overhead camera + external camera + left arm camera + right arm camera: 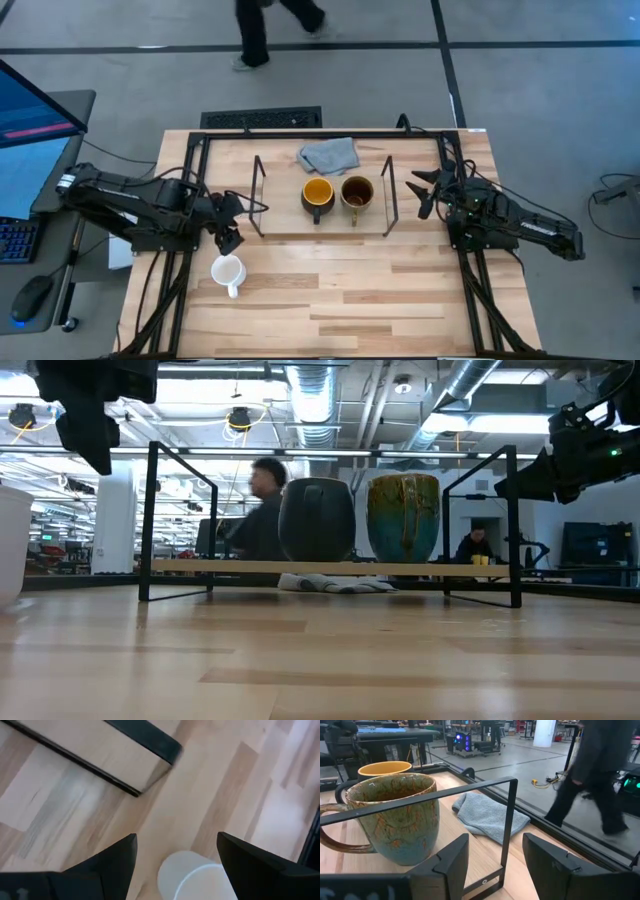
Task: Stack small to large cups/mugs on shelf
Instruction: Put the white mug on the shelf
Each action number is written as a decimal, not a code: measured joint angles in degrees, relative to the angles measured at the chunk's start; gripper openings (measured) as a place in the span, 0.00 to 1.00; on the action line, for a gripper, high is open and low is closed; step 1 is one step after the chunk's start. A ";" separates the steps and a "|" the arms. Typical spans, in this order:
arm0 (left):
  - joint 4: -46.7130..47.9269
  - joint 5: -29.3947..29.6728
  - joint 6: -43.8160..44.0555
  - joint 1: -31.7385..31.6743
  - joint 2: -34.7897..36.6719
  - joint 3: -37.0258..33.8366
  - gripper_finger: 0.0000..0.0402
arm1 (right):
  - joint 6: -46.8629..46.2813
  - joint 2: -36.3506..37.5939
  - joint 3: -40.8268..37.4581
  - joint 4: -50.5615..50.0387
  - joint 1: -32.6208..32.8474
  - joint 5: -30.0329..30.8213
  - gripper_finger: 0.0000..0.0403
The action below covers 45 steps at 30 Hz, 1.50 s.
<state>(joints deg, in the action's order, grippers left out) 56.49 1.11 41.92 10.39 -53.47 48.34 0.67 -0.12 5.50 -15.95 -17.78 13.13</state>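
The small white mug [228,272] stands on the table, left of and nearer than the shelf; it also shows in the left wrist view [195,877] and at the low view's left edge [8,545]. My left gripper [228,228] is open and hangs above the table just beyond the mug, its fingers apart over it [175,851]. The shelf [322,228] bears the dark mug with the yellow-orange inside [317,193] and the green-blue mug with brown streaks [356,192] side by side on its wooden base. My right gripper [424,191] is open and empty just right of the shelf's right end frame [506,815].
A grey cloth [328,155] lies on the table behind the shelf. A black metal frame [320,133] edges the table. The shelf's left part [280,200] holds nothing. A person [270,25] walks on the floor beyond the table's far edge.
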 joint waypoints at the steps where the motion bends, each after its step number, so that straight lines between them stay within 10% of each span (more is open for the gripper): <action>1: 0.04 0.22 0.70 -0.04 0.00 0.00 0.66 | 0.00 0.00 0.00 -0.01 0.00 0.00 0.52; 12: 6.73 -14.25 6.30 0.33 -0.13 0.00 0.66 | -0.02 0.00 0.00 0.00 0.00 0.09 0.52; 45: 2.25 -13.58 2.11 2.53 -0.63 -6.25 0.52 | -0.20 0.00 0.00 0.01 0.00 0.22 0.52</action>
<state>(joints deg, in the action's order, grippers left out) 58.74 -12.47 44.03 12.92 -54.11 42.09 0.47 -0.12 5.50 -15.94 -17.78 13.34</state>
